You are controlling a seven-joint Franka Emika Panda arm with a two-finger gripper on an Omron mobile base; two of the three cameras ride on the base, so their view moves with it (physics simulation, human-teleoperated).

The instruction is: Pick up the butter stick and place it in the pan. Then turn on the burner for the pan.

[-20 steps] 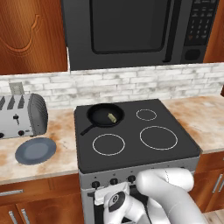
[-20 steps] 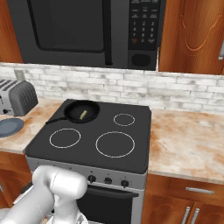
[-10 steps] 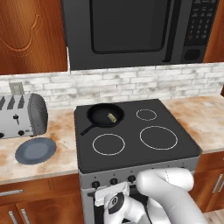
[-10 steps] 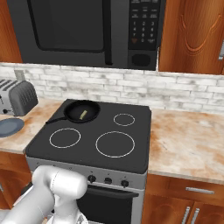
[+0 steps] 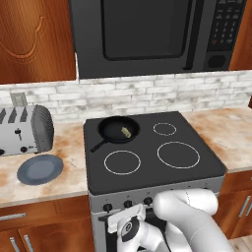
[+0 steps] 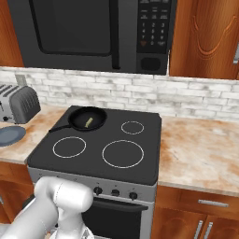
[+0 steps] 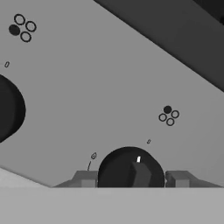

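Note:
The butter stick (image 5: 126, 132) (image 6: 89, 122), a small pale yellow bar, lies inside the black pan (image 5: 110, 130) (image 6: 96, 118) on the stove's back left burner. The pan's handle points toward the front left. My gripper (image 7: 131, 179) is down at the stove's front control panel (image 5: 162, 197), low in the left base view (image 5: 118, 217). In the hand view its two fingertips (image 7: 86, 179) sit on either side of a round black knob (image 7: 130, 168), closed against it. The knob's white mark points up and slightly right.
Another black knob (image 7: 6, 107) sits at the left edge of the hand view. A toaster (image 5: 24, 129) and a blue-grey plate (image 5: 40, 169) stand on the counter left of the stove. A microwave (image 5: 152, 34) hangs above it.
The jaws have narrowed onto the knob since a second ago and then held still. The butter stick and the pan have not visibly moved, but the arm's hand has turned slightly.

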